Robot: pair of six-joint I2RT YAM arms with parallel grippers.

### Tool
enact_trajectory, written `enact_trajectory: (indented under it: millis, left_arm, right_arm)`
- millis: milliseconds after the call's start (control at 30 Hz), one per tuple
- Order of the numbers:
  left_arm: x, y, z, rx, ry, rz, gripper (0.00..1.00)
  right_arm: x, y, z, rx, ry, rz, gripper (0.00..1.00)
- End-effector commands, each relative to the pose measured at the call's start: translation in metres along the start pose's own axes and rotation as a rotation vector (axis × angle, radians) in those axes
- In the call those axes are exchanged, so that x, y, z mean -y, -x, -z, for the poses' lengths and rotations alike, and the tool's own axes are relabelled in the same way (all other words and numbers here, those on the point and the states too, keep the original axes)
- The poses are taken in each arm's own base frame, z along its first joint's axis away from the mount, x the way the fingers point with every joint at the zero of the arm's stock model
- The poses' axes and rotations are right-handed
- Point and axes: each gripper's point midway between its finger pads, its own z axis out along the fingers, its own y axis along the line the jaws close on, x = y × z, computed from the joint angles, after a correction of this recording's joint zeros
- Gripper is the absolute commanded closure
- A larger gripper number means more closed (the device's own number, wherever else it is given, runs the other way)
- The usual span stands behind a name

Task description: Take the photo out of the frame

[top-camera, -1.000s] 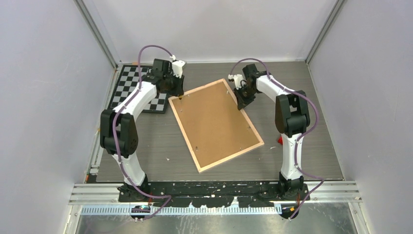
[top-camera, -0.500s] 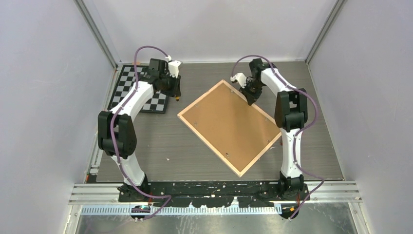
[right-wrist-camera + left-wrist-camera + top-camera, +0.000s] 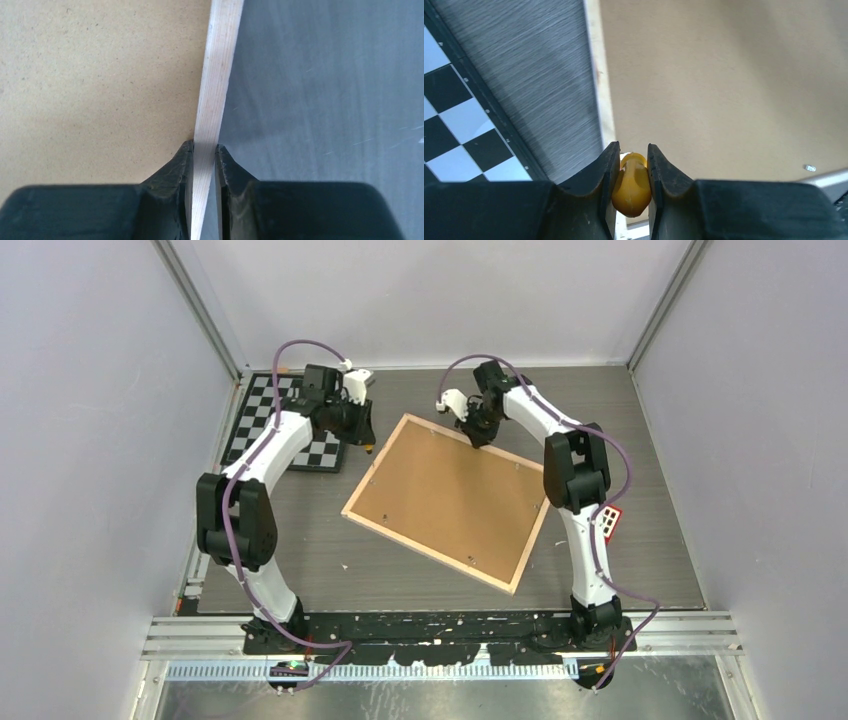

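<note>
Top external view: the frame (image 3: 450, 500) lies back up on the worktop (image 3: 640, 440), turned askew, its brown panel showing inside a pale wood rim. My right hand (image 3: 478, 436) is at the frame's far edge, about midway along it. Right wrist view shows it grasping that rim. One finger is on the panel side and the other on the outer side, with the wood strip pinched between them. My left hand (image 3: 367, 443) is above the frame's left edge, near the far-left corner, with the checkerboard (image 3: 262, 415) just to its left. Left wrist view shows it clenched on a small yellow piece (image 3: 631, 187) well above the rim. A small red and white thing (image 3: 608, 521) shows right of the frame, beside my right arm.
</note>
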Motion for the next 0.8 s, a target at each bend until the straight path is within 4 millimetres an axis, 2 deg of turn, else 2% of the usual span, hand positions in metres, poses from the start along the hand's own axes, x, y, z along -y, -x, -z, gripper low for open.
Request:
enact_trajectory:
  millis: [0, 67, 133, 167, 300, 500, 633, 767]
  left_arm:
    - [0.019, 0.033, 0.020, 0.122, -0.071, 0.044, 1.00]
    - [0.024, 0.044, 0.020, 0.155, -0.094, 0.094, 1.00]
    - [0.029, 0.057, 0.022, 0.193, -0.117, 0.141, 1.00]
    - [0.032, 0.063, 0.024, 0.208, -0.135, 0.166, 1.00]
    - [0.044, 0.081, 0.028, 0.256, -0.213, 0.289, 1.00]
    - [0.057, 0.094, 0.035, 0.270, -0.308, 0.390, 1.00]
    - [0.064, 0.099, 0.039, 0.279, -0.358, 0.420, 1.00]
    - [0.068, 0.100, 0.041, 0.285, -0.376, 0.455, 1.00]
  right_arm:
    - [0.075, 0.061, 0.019, 0.230, -0.287, 0.052, 0.71]
    - [0.078, 0.083, 0.041, 0.318, -0.313, 0.003, 0.50]
    - [0.069, 0.104, 0.065, 0.414, -0.293, -0.056, 0.38]
    - [0.060, 0.114, 0.076, 0.469, -0.260, -0.110, 0.35]
    - [0.010, 0.152, 0.109, 0.639, -0.063, -0.246, 0.33]
    - [-0.071, 0.183, 0.129, 0.737, 0.153, -0.229, 0.30]
    - [-0.097, 0.191, 0.123, 0.731, 0.192, -0.204, 0.30]
    - [-0.106, 0.202, 0.116, 0.722, 0.196, -0.195, 0.31]
